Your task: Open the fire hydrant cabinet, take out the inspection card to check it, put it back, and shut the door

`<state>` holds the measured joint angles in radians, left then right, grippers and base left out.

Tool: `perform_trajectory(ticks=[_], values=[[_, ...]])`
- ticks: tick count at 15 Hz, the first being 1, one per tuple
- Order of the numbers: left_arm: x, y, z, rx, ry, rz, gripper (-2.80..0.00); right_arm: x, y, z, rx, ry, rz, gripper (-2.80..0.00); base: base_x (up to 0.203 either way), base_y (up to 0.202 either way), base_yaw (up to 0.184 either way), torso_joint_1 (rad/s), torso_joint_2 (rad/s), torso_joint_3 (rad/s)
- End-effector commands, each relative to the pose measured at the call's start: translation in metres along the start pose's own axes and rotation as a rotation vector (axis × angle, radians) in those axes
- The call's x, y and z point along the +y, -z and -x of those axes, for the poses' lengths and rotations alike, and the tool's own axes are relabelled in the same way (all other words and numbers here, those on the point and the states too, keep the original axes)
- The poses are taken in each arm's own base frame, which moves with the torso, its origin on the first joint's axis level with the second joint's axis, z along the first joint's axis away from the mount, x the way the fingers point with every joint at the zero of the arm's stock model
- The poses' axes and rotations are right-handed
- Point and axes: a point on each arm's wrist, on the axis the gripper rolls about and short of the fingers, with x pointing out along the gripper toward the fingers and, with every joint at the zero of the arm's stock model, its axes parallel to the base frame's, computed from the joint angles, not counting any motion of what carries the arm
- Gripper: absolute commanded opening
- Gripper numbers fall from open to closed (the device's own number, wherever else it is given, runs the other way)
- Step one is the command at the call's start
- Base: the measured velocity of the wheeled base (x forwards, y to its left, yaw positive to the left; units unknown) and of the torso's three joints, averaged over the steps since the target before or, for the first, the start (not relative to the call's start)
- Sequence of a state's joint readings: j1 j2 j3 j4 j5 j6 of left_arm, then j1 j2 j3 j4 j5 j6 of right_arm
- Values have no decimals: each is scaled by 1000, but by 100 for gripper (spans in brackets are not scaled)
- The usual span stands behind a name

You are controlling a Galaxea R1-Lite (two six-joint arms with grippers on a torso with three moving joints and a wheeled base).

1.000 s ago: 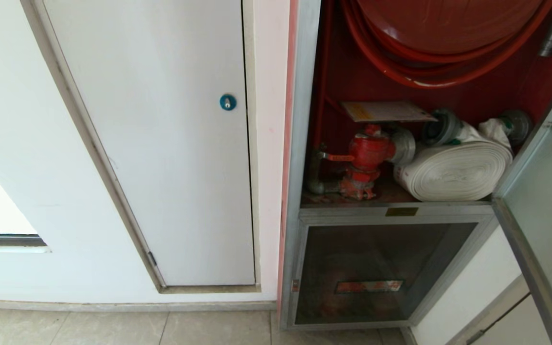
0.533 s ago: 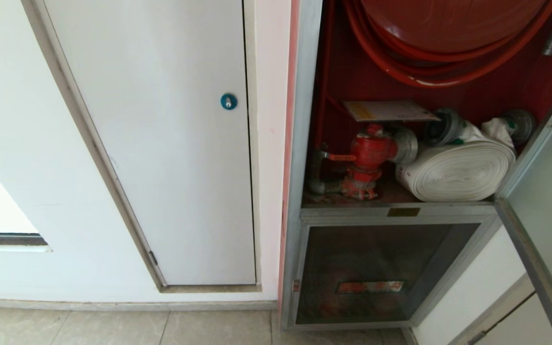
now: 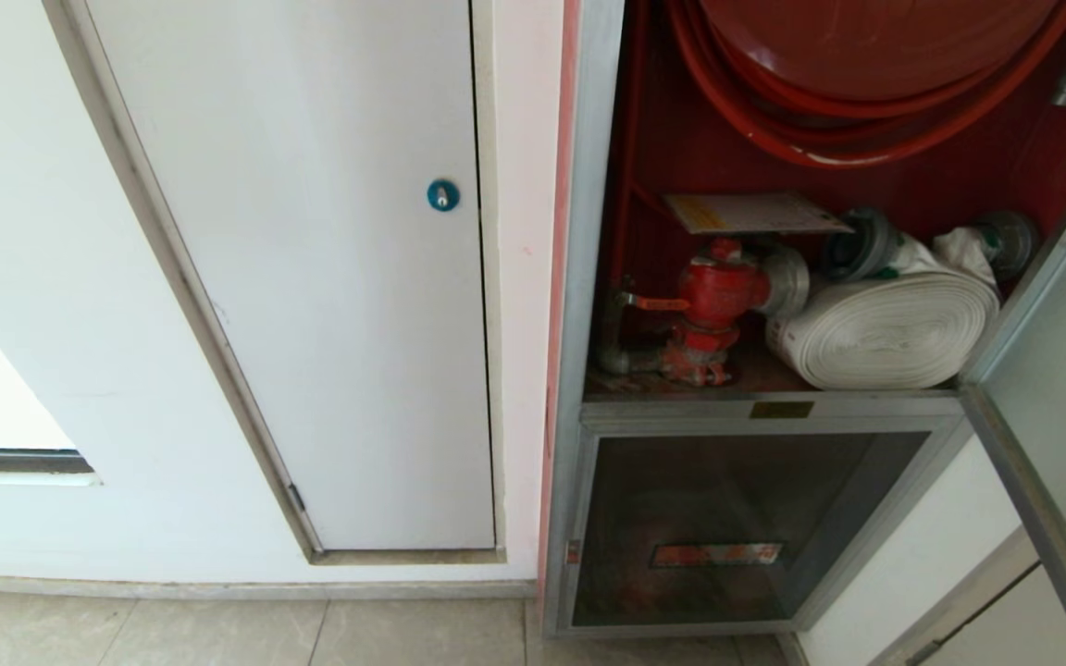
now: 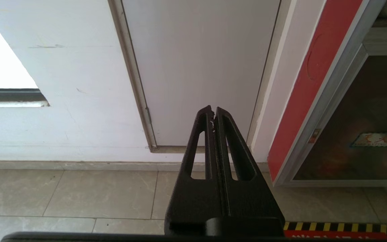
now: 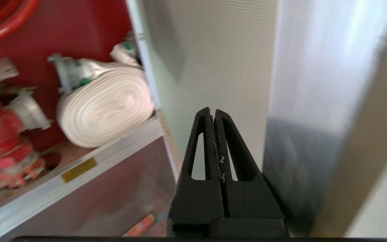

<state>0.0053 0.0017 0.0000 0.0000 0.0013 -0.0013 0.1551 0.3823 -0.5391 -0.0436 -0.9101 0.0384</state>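
Two grippers are accounted for, both with fingers pressed together and holding nothing. The left gripper (image 4: 214,112) hangs low over the floor tiles (image 4: 79,191), facing the white flush panel (image 3: 311,277) with its round blue lock (image 3: 442,195); it appears idle. The right gripper (image 5: 214,114) sits just beside the white inner face of the door (image 5: 220,67), which stands swung out on the right of the fire hydrant cabinet (image 3: 593,185). Neither arm shows in the head view.

The inspection card (image 3: 755,214) lies flat inside the cabinet, above the red valve (image 3: 718,291) and just beside the white rolled hose (image 3: 885,328), under the red hose reel (image 3: 866,55). It looks to be back in place, so closing the door seems to be the step in hand.

Risks, as judged:
- The closed fingertips offer a narrow contact; pushed on the smooth door face, they may slide off.
- A push near the hinge side would give poor leverage and may stall the swing.
- The hose coupling sits close to the door frame; anything protruding could stop the door seating.
- The card rests loosely, and a hard slam might shake it off its perch.

Surroundings: white painted wall, pale tiled floor, a lower glass panel (image 3: 737,527) with a red label below the open compartment. Room beside the door is tight on the right.
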Motion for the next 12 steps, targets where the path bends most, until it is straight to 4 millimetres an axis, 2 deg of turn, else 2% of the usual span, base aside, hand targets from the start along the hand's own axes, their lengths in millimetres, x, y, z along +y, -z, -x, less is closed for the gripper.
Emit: perform_trajectory(ticks=[1, 12], values=[[0, 0, 0, 1, -1, 0, -280, -3, -1, 3, -13, 28, -8, -280, 0, 0, 0, 0, 0, 0], [0, 0, 0, 1, -1, 0, -280, -9, -4, 15, -72, 157, -12, -280, 0, 0, 0, 0, 0, 0]])
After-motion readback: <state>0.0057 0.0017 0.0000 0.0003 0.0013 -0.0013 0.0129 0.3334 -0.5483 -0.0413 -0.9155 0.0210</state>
